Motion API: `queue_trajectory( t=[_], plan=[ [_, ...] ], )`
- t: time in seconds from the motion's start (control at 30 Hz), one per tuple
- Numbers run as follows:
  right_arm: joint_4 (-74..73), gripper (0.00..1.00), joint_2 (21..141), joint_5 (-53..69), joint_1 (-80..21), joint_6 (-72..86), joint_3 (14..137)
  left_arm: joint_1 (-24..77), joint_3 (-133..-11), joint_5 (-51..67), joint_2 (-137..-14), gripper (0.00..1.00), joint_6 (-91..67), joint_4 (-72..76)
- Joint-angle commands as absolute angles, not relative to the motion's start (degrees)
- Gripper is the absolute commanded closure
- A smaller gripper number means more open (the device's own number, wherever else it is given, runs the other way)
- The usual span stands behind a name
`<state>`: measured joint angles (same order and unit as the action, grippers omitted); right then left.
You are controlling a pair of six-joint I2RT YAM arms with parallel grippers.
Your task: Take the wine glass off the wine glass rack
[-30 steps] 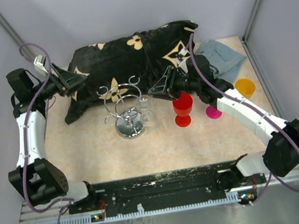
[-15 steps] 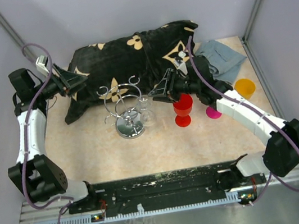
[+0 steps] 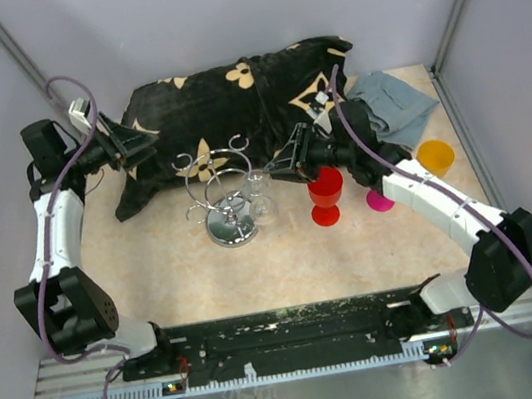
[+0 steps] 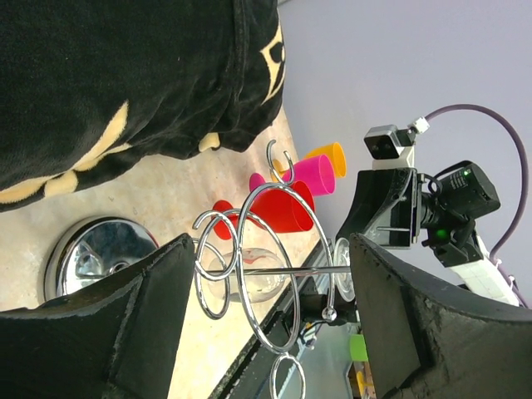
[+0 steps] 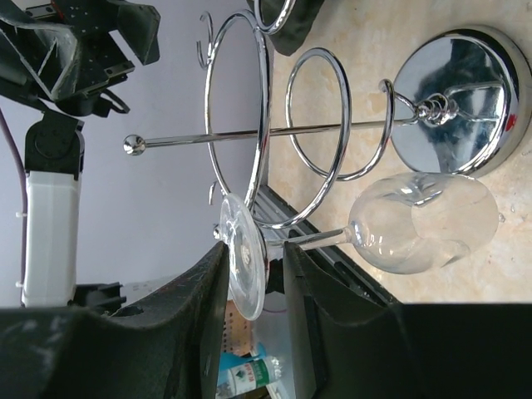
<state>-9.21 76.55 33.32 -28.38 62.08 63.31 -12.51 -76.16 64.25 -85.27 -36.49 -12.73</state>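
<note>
The chrome wine glass rack (image 3: 219, 189) stands on its mirrored disc base (image 3: 233, 227) mid-table. A clear wine glass (image 3: 261, 196) hangs bowl-down from a loop on its right side. In the right wrist view the bowl (image 5: 424, 224) lies near the base (image 5: 461, 96), and the foot (image 5: 245, 266) sits between my right fingers. My right gripper (image 5: 256, 253) (image 3: 283, 168) is narrowed onto that foot. My left gripper (image 3: 141, 143) is wide open and empty over the pillow, behind and left of the rack. In its view (image 4: 274, 332) the rack's loops (image 4: 249, 266) show ahead.
A black pillow with tan flowers (image 3: 230, 99) lies behind the rack. A red cup (image 3: 326, 195) stands just right of the glass, with a pink cup (image 3: 379, 199) and an orange cup (image 3: 435, 154) farther right. A grey-blue cloth (image 3: 393, 103) lies at the back right.
My right gripper's jaws have narrowed around the glass foot and it has edged slightly left. The left arm has shifted only a little. The glass still hangs on the rack.
</note>
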Motion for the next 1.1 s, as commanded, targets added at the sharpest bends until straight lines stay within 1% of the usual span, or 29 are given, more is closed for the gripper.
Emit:
queue_trajectory(
  t=[0.0, 0.13, 0.3, 0.43, 0.53, 0.57, 0.63, 1.07],
  plan=[
    [-6.52, 0.67, 77.06, 34.19, -29.36, 61.27, 63.62, -11.87, -78.54, 65.56, -86.23, 0.21, -36.65, -11.16],
    [-6.62, 0.68, 77.49, 34.36, -29.36, 61.14, 63.8, -11.63, -79.12, 65.71, -86.94, 0.21, -36.65, -11.05],
    [-6.64, 0.75, 78.09, 34.78, -29.31, 61.01, 64.15, -11.35, -79.53, 66.08, -87.7, 0.22, -36.74, -10.73],
    [-6.84, 0.78, 78.47, 35.11, -29.44, 60.77, 64.49, -11.29, -79.6, 66.2, -87.98, 0.22, -36.74, -10.69],
    [-6.8, 0.85, 78.52, 35.39, -29.51, 60.58, 64.6, -11.26, -79.62, 66.35, -88.04, 0.22, -36.76, -10.64],
    [-6.78, 0.89, 78.51, 35.53, -29.51, 60.53, 64.6, -11.29, -79.55, 66.36, -88.06, 0.22, -36.74, -10.68],
    [-6.93, 1.0, 78.51, 35.59, -29.53, 60.42, 64.68, -11.23, -79.54, 66.44, -88.15, 0.22, -36.74, -10.68],
    [-4.59, 1.0, 76.32, 35.42, -29.53, 61.36, 63.9, -10.82, -79.18, 67.4, -88.52, 0.23, -37.0, -10.74]
  ],
)
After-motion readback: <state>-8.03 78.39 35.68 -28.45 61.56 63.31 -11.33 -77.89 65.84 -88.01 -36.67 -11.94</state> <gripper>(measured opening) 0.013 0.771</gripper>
